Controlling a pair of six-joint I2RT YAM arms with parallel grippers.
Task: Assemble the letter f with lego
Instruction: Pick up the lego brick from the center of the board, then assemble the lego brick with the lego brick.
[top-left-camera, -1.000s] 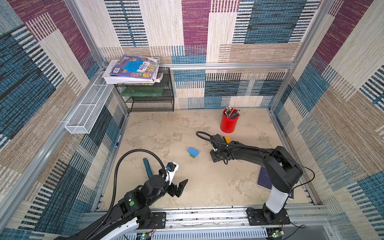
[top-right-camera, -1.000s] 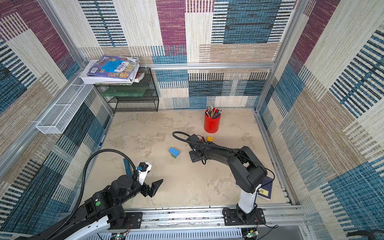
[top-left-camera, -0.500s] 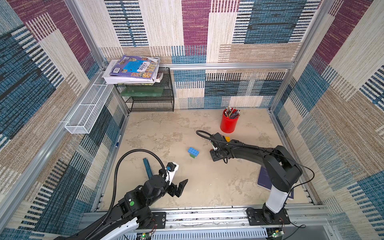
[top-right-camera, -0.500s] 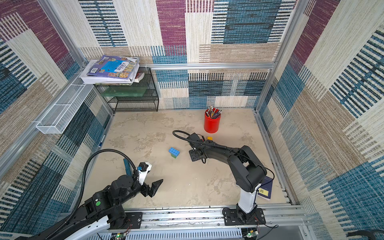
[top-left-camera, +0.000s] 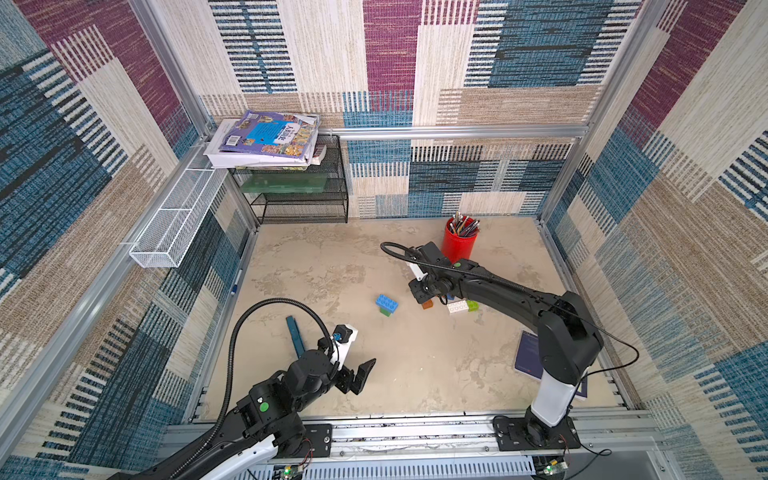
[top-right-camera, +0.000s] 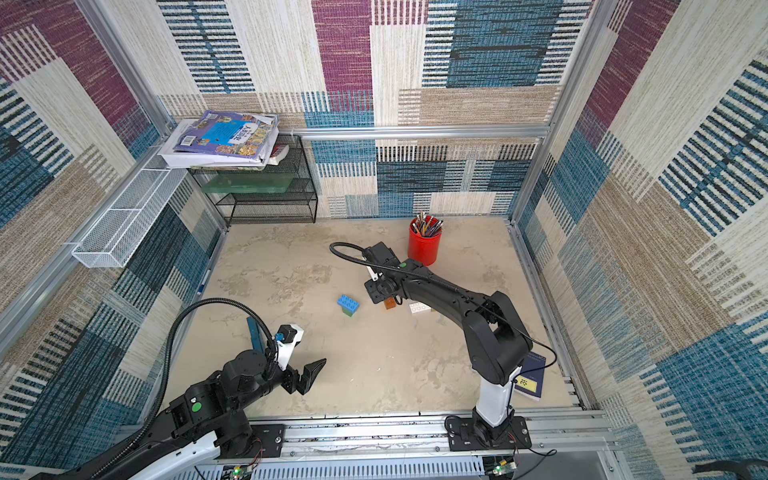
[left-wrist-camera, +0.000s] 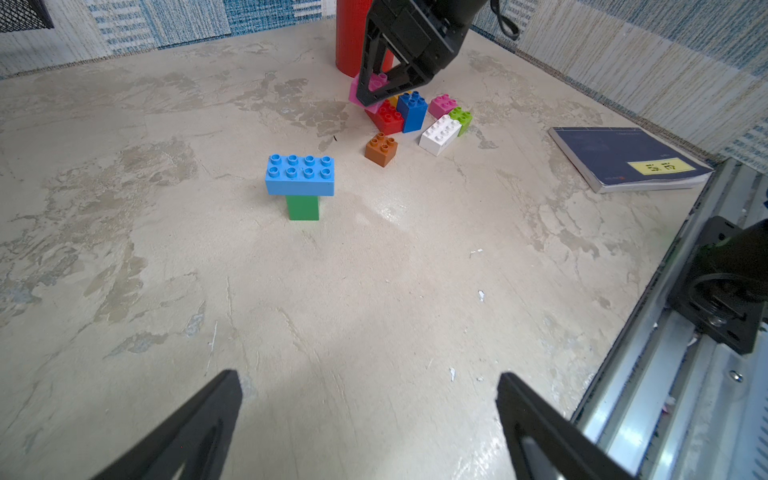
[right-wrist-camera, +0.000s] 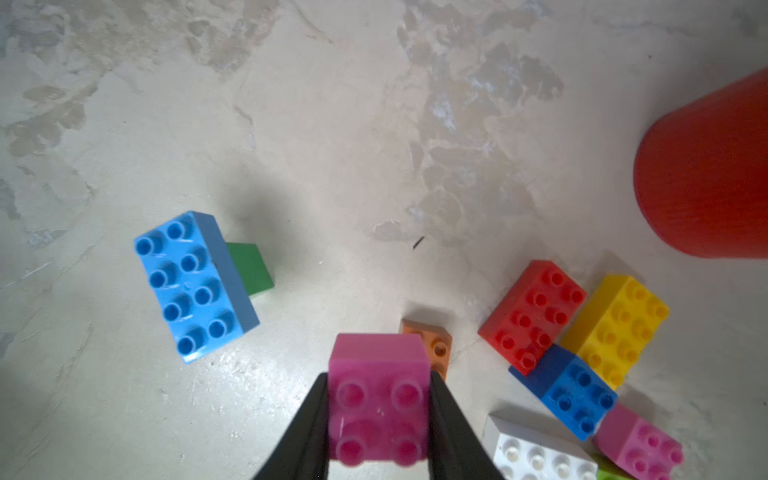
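My right gripper (right-wrist-camera: 378, 376) is shut on a pink lego brick (right-wrist-camera: 378, 399), studs facing the camera, held well above the tabletop. In the left wrist view that gripper (left-wrist-camera: 374, 89) hangs over the pile of lego. The pile holds a red brick (right-wrist-camera: 532, 313), a yellow one (right-wrist-camera: 615, 324), a dark blue one (right-wrist-camera: 575, 392), a white one (right-wrist-camera: 536, 453), a second pink one (right-wrist-camera: 640, 444), an orange one (right-wrist-camera: 436, 345) and a lime one (left-wrist-camera: 461, 117). To its left a light blue brick (top-left-camera: 387, 302) sits on a green brick (left-wrist-camera: 303, 208). My left gripper (left-wrist-camera: 369, 379) is open and empty near the front edge.
A red pen cup (top-left-camera: 459, 243) stands just behind the pile. A dark blue notebook (left-wrist-camera: 623, 158) lies at the front right by the rail. A blue strip (top-left-camera: 295, 334) lies near the left arm. A black wire shelf (top-left-camera: 299, 195) with books stands at the back left.
The right jaws have narrowed onto the pink brick, and that gripper has shifted slightly away from the front. The left arm has not moved.
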